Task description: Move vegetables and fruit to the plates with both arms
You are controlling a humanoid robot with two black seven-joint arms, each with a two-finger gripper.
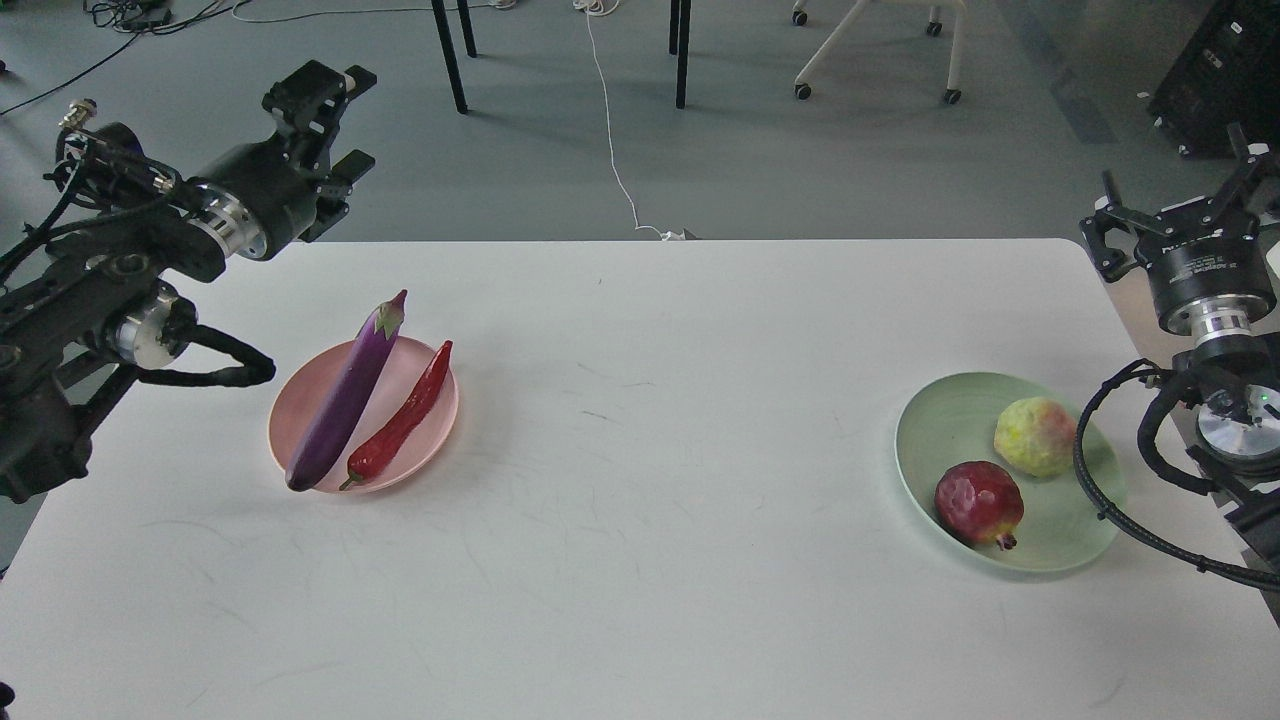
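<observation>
The purple eggplant (345, 395) and the red chili pepper (405, 420) lie side by side on the pink plate (440, 420) at the table's left. The dark-red pomegranate (978, 503) and the yellow-green fruit (1035, 437) sit on the green plate (950, 420) at the right. My left gripper (330, 125) is open and empty, raised above the table's far left corner, well clear of the pink plate. My right gripper (1180, 200) is open and empty, held up past the table's far right corner, behind the green plate.
The white table (640, 500) spans the view. My right arm's black cable loop (1085, 490) hangs over the green plate's right rim. Beyond the far edge are table legs (450, 55), a chair base (870, 40) and a white floor cable (615, 150).
</observation>
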